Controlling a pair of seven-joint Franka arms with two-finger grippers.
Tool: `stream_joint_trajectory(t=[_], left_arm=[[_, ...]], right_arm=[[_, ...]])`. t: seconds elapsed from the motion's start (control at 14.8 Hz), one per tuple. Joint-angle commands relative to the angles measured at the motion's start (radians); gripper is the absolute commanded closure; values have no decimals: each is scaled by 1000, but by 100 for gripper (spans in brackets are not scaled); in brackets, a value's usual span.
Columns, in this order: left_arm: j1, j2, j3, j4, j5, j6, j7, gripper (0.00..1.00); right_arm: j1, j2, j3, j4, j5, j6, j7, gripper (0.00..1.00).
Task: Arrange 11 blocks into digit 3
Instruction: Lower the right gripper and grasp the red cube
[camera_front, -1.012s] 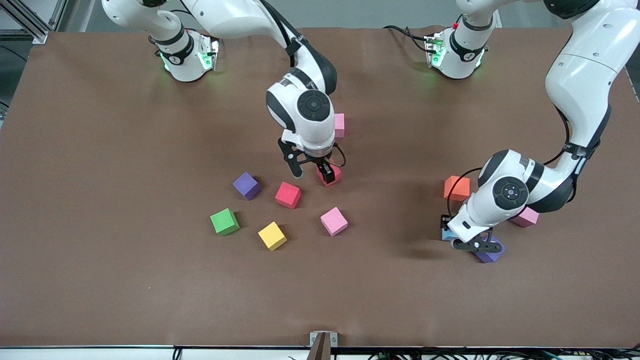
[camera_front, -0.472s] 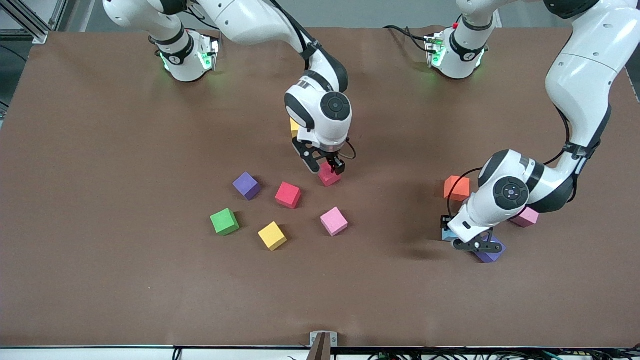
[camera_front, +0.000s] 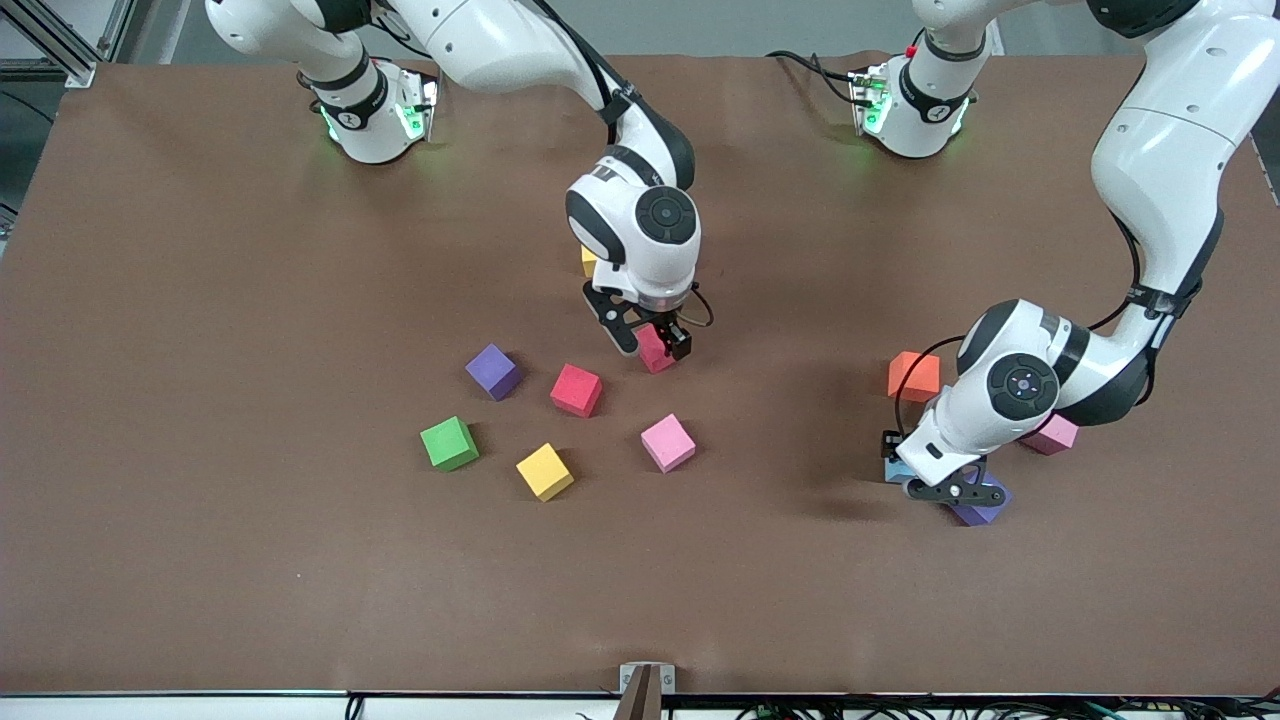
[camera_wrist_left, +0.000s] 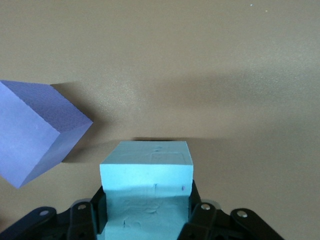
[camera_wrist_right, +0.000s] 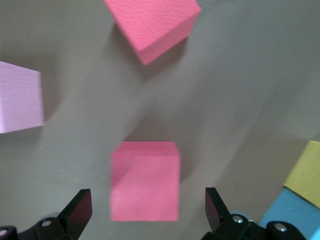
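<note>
The left gripper (camera_wrist_left: 147, 220) is clenching its fingers (camera_wrist_left: 92, 215) on a light blue matte foam cube (camera_wrist_left: 146, 172) low over the brown table (camera_front: 200, 560), toward the left arm's end. Just beside that cube a purple foam cube (camera_wrist_left: 37, 132) is sitting tilted to it, showing under the gripper in the front view (camera_front: 980, 510). Near them, a pink foam cube (camera_front: 1055, 435) is peeking out from under the left arm, and an orange foam cube (camera_front: 913, 375) is lying a little farther from the front camera. The right gripper (camera_wrist_right: 145, 210), at mid-table, is standing with its fingers (camera_wrist_right: 77, 210) released wide on either side of a red foam cube (camera_wrist_right: 145, 180), not touching it; the cube is resting on the table (camera_front: 655, 350). Near it a second red foam cube (camera_front: 576, 389) is lying, with another purple foam cube (camera_front: 492, 371) beside that. Nearer to the front camera, a second pink foam cube (camera_front: 667, 442), a yellow foam cube (camera_front: 544, 471) and a green foam cube (camera_front: 448, 443) are sitting apart from each other. Partly hidden by the right arm, another yellow cube (camera_front: 588, 260) is showing, with a light blue one touching it in the right wrist view (camera_wrist_right: 287, 212). The cubes are lying scattered, not forming a digit.
</note>
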Motion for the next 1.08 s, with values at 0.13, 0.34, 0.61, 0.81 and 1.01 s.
stream_joint_trajectory(t=[0.13, 0.34, 0.61, 0.81, 1.01], left_arm=[[-10, -11, 4, 5, 12, -17, -12, 53], [-10, -11, 4, 5, 13, -17, -12, 53], [-10, -11, 4, 5, 13, -17, -12, 53], [-10, -10, 4, 5, 13, -17, -12, 53], [-10, -8, 4, 6, 16, -17, -12, 53]], right_arm=[[-17, 38, 6, 8, -6, 50, -7, 0], [-17, 41, 6, 5, -4, 48, -7, 0], [-20, 49, 6, 5, -4, 50, -7, 10], [-17, 63, 8, 5, -1, 54, -7, 25], [-9, 67, 8, 5, 0, 76, 16, 25]])
